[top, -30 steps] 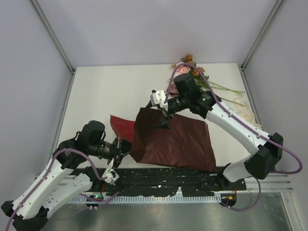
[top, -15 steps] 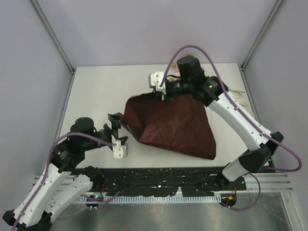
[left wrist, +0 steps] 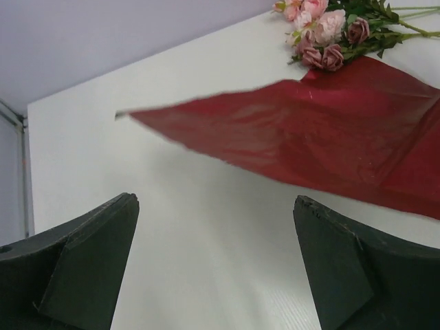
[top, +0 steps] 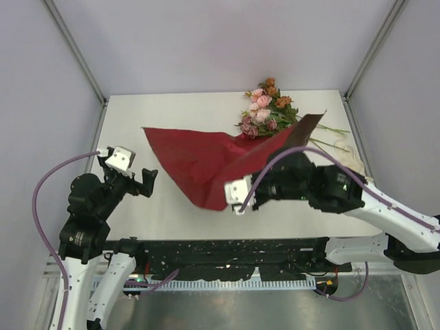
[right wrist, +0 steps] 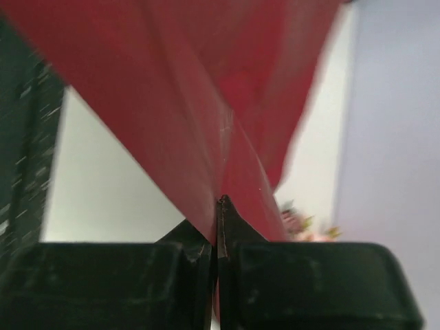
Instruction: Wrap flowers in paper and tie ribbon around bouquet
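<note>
The dark red paper (top: 206, 155) hangs lifted and stretched across the middle of the table, from a far-left corner to a raised corner by the flowers. My right gripper (top: 230, 199) is shut on its near edge; in the right wrist view the closed gripper (right wrist: 220, 203) pinches the paper (right wrist: 192, 103). The pink flowers (top: 265, 110) lie at the back right, stems pointing right. A cream ribbon (top: 354, 159) lies by the right wall. My left gripper (top: 134, 170) is open at the left, apart from the paper. In the left wrist view the left gripper (left wrist: 213, 201) holds nothing, and the paper (left wrist: 309, 137) and flowers (left wrist: 323, 27) lie beyond.
A black perforated rail (top: 227, 251) runs along the table's near edge by the arm bases. Pale booth walls with metal corner posts (top: 75, 51) close in the left, back and right sides.
The left gripper let go of the paper's corner, opened wide and pulled back left. The right gripper shut on the paper and drew it toward the near edge.
</note>
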### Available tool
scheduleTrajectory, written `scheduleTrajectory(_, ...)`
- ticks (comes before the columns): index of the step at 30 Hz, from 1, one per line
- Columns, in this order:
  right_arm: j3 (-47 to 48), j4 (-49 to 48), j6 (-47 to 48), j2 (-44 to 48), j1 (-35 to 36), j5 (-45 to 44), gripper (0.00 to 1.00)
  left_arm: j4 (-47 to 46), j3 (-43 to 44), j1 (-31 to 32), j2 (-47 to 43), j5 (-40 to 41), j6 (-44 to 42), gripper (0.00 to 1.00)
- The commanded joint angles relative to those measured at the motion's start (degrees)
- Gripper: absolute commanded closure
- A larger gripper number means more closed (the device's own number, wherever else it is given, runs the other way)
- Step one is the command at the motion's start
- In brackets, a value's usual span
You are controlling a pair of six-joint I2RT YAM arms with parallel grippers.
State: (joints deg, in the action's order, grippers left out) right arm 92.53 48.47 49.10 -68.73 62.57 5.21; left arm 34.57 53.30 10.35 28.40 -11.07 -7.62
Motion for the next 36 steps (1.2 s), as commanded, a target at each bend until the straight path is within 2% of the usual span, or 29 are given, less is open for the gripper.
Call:
scheduleTrajectory(1,-19.35,13.92,-8.12,8.69,5.64,-9.98,0.94,4.36,-2.05,-1.21,-0.63,-2.71,5.86,0.01)
scheduleTrajectory(4,-30.72,13.5,-10.34,13.43,6.16,-0.5,0.94,5.69,-2.67,-1.56,2.52,-6.32,6.82,0.02)
scheduleTrajectory(6,-37.83,9.91,-11.22,14.06,7.91,4.53,0.94,5.25,-2.76,-2.08,7.34,-6.6,8.83,0.02)
scheduleTrajectory(9,-40.58,5.16,-13.24,13.1,11.6,8.13,0.95,4.98,-1.54,-3.75,15.34,-6.41,12.62,0.03)
scheduleTrajectory(12,-42.25,5.66,-11.84,11.6,12.67,9.55,0.95,3.85,-0.91,-6.56,22.55,-14.2,16.49,0.02)
scheduleTrajectory(16,-44.45,8.04,-10.08,12.91,13.37,7.89,0.94,0.07,-2.32,-6.57,32.91,-23.8,20.18,0.0)
scheduleTrajectory(18,-45.15,8.13,-10.08,13.88,13.55,6.74,0.94,-3.08,-3.72,-6.66,38.19,-26.01,20.62,0.01)
scheduleTrajectory(20,-45.25,8.4,-9.99,14.23,13.55,6.13,0.95,-3.45,-2.77,-6.66,43.11,-24.01,19.66,0.02)
scheduleTrajectory(25,-46.21,9.45,-8.68,15.73,13.55,6.74,0.94,-3.27,6.36,-6.66,56.83,-23.12,15.53,0.11)
scheduleTrajectory(28,-46.56,9.72,-8.23,16.35,13.55,6.92,0.95,-2.67,12.33,-5.7,65.18,-26.71,12.81,0.14)
scheduleTrajectory(32,-46.39,9.98,-7.97,16.7,13.55,7.53,0.94,2.78,21.21,-1.13,74.85,-27.96,9.47,0.15)
scheduleTrajectory(36,-45.25,10.68,-8.32,16.7,13.55,7.79,0.94,3.32,26.67,2.65,82.15,-27.25,10.07,0.14)
